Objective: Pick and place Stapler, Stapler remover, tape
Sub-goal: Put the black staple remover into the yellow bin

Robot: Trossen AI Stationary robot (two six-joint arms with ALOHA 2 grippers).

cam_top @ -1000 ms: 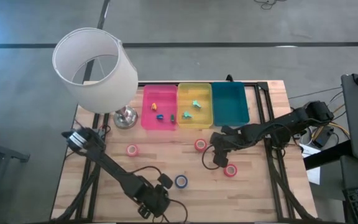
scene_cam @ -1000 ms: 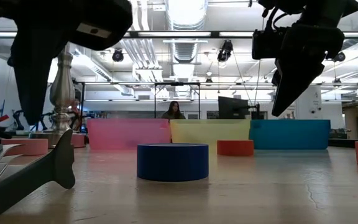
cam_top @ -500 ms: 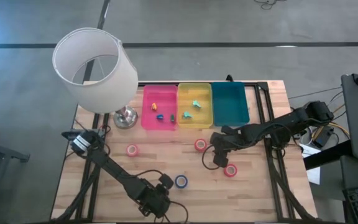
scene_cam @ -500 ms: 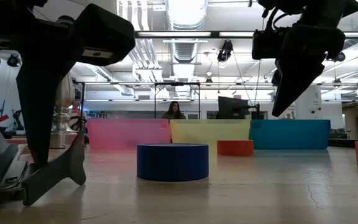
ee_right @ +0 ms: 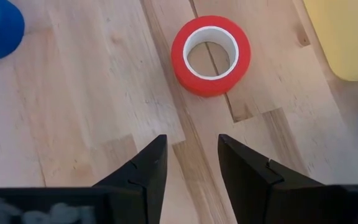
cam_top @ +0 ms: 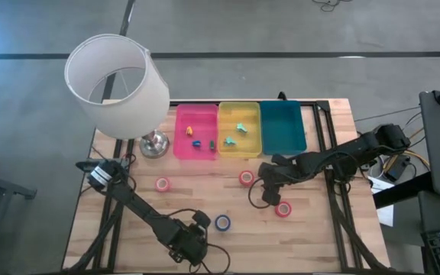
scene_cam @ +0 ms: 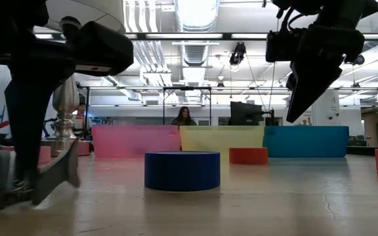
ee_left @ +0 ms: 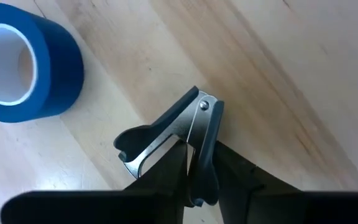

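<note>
Staple remover [ee_left: 178, 140]: dark plastic wings over bright metal claws, pinched between the left gripper's [ee_left: 194, 180] fingers near the table's front edge, just beside the dark blue tape roll [cam_top: 222, 222] with its pale core. Right gripper [ee_right: 191, 163] hangs with its fingers apart over bare wood, near a red tape roll [ee_right: 211, 56] lying flat.

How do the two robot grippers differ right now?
The left gripper is shut on a metal staple remover at the table's near edge, beside the blue tape roll. The right gripper is open and empty, hovering by a red tape roll near the yellow bin. Both have two dark fingers.
</note>
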